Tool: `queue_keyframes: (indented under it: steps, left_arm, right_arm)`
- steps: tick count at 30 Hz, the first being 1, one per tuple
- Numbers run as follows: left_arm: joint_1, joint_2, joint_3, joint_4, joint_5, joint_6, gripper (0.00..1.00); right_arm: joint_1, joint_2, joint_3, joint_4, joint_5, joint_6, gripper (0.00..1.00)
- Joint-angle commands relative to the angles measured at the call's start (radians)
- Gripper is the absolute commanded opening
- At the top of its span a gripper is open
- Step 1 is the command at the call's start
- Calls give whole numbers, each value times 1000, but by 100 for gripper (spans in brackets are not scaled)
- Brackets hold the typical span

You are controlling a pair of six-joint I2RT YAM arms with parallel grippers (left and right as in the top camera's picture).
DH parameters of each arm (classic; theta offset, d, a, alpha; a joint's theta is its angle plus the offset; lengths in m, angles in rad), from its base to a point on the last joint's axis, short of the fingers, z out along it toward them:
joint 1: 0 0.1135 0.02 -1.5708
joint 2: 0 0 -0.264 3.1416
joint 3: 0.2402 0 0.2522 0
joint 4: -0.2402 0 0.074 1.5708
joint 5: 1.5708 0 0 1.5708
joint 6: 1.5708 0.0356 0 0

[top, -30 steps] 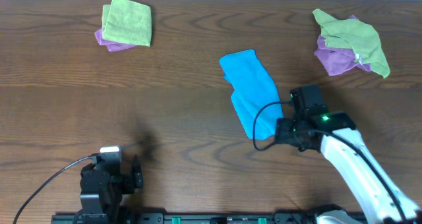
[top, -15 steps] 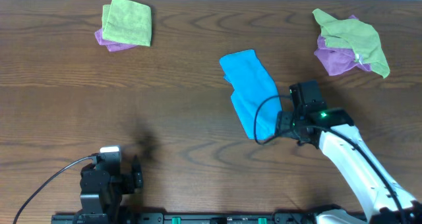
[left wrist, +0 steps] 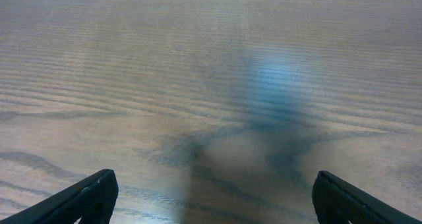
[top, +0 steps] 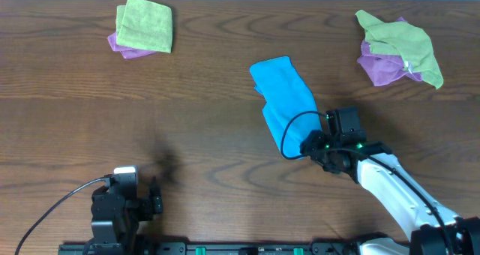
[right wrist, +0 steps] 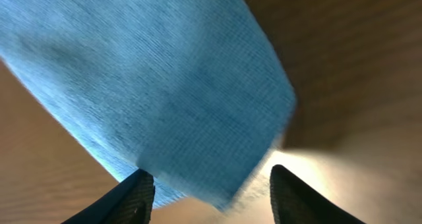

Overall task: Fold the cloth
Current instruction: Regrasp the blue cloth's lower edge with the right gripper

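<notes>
Right gripper (right wrist: 212, 192), jaws apart, straddles the end of the cloth (right wrist: 151, 85), likely to pinch it for folding; left gripper (left wrist: 211, 201) idles wide apart.

The overhead view looks straight down on the whole table (top: 210, 120) from well above, with the arm bases along its lower edge. The left wrist view sits low and close over bare wood, facing forward past the left hand (left wrist: 212, 194). The right wrist view looks from very near at the cloth (right wrist: 151, 85) just beyond the right hand (right wrist: 211, 191). That end of the cloth shows from overhead too.
</notes>
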Motion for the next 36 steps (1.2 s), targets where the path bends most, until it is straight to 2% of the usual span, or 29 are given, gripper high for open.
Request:
queue_keyframes:
  steps: [1,18,20,23,28,36]
  left_arm:
    - [3,-6,-24,-44,-10,6,96]
    - [3,-6,-24,-44,-10,6,96]
    - [3,-6,-24,-44,-10,6,96]
    - [3,-6,-24,-44,-10,6,96]
    - [3,-6,-24,-44,-10,6,95]
    - [3,-6,-24,-44,-10,6,95]
  right_arm:
    - [-4,2,-14,43,-20,48,56]
    - [-3,2,-23,182,5,62,47]
    - [-3,2,-23,194,5,62,34]
    - [-3,2,-23,206,22,61,1]
    - [-3,0,-21,273,24,48,1]
    - [50,-72,43,362,-157,47,1]
